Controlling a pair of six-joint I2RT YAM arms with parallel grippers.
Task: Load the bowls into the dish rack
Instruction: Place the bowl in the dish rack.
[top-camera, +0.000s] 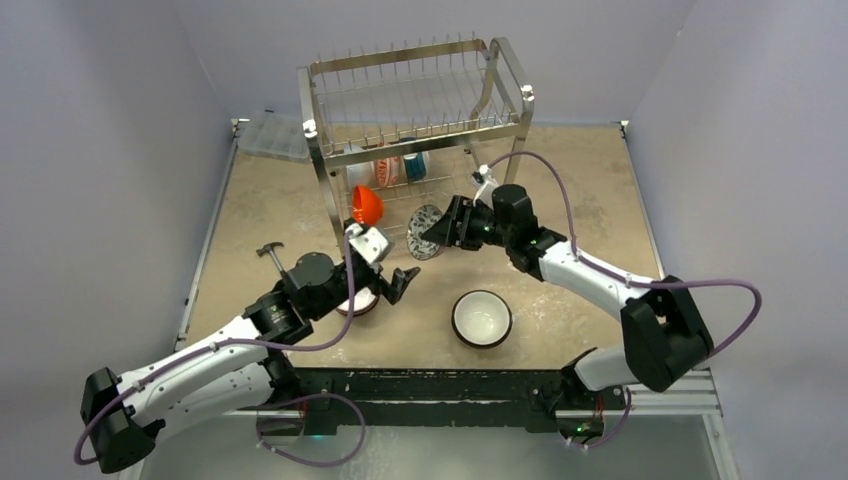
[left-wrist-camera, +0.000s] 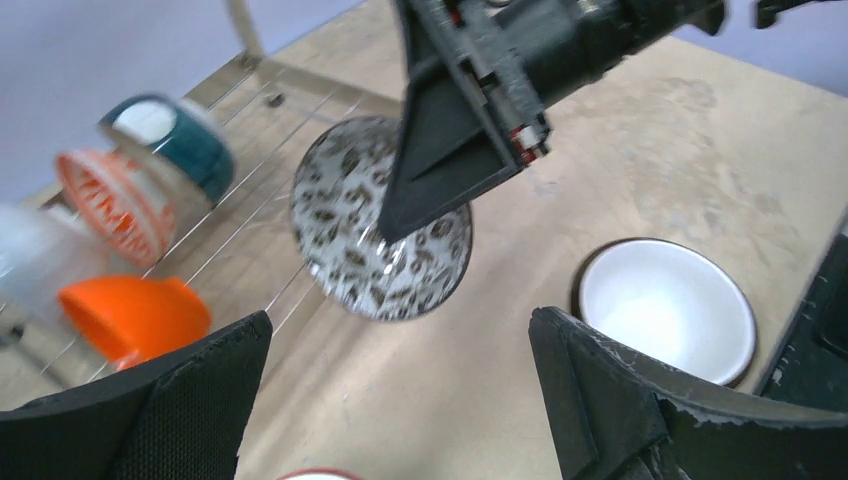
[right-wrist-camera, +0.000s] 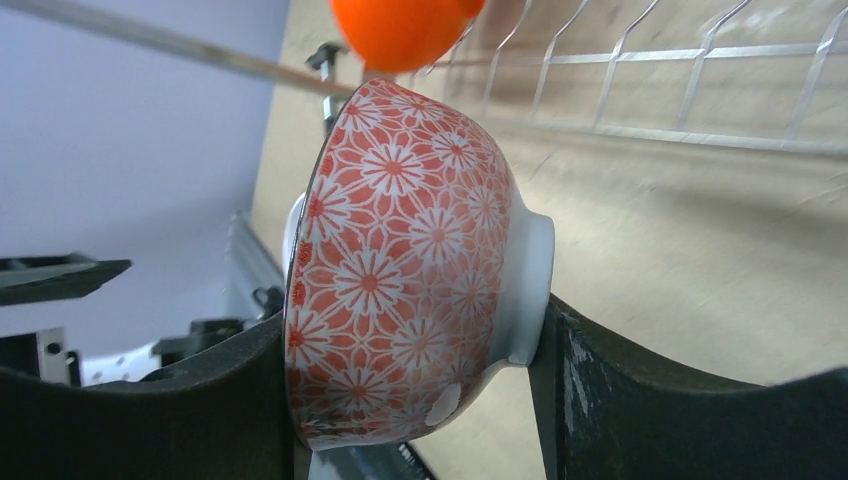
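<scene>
My right gripper (top-camera: 437, 235) is shut on a red-and-white flower-patterned bowl (right-wrist-camera: 410, 270), holding it on edge by rim and foot. Its speckled inside (left-wrist-camera: 380, 235) faces my left wrist camera, just in front of the dish rack (top-camera: 415, 110). A plain orange bowl (top-camera: 366, 205) leans in the rack's lower tier, beside my left gripper (top-camera: 388, 265). That gripper (left-wrist-camera: 400, 380) is open and holds nothing. On the table stands a white-inside, dark-outside bowl (top-camera: 482, 318). A red-rimmed bowl (top-camera: 357, 303) is partly hidden under my left wrist.
More dishes stand in the lower tier: an orange-and-white patterned bowl (left-wrist-camera: 115, 205) and a teal cup (left-wrist-camera: 175, 140). A clear plastic box (top-camera: 275, 135) lies at the back left of the table. Grey walls close in both sides.
</scene>
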